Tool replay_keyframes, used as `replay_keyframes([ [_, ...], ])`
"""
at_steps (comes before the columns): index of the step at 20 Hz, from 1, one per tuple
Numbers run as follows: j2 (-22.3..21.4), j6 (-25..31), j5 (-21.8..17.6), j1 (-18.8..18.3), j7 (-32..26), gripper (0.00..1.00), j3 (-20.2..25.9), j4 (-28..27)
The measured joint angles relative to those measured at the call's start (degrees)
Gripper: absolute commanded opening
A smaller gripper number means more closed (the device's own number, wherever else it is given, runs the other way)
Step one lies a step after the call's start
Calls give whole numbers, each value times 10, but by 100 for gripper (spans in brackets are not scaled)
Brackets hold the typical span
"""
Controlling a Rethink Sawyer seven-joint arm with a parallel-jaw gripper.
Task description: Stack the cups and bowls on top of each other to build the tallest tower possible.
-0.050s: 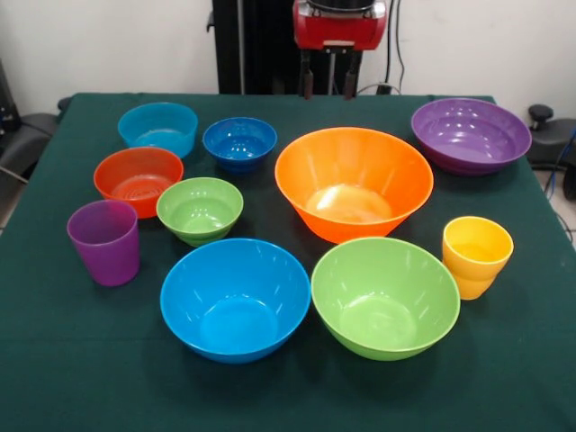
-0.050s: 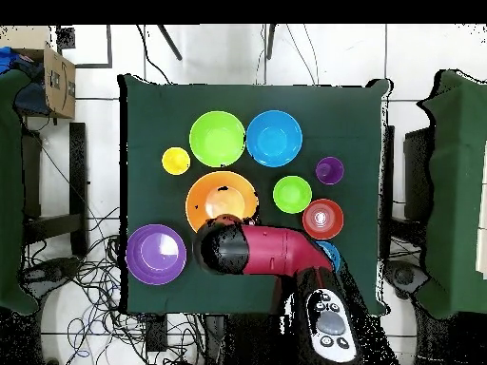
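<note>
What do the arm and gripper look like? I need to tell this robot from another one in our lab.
The arm has a glossy red shell with black joints, and a white panel with dark round controls near its base. The gripper hangs from a red and black head as two thin dark fingers.

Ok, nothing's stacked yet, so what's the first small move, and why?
Probably bring the gripper forward and down toward the small dark blue bowl. All the bowls and both cups stand apart on the table, the arm is drawn back at the far edge, and that bowl lies close by.
</note>
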Motion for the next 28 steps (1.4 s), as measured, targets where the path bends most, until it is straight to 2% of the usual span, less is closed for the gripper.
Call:
replay_keyframes([
  [13, -10, 43, -26, -34, 0, 100, 20, -69],
  [28, 10, 45, -76, -91, 0, 100, 80, -136],
])
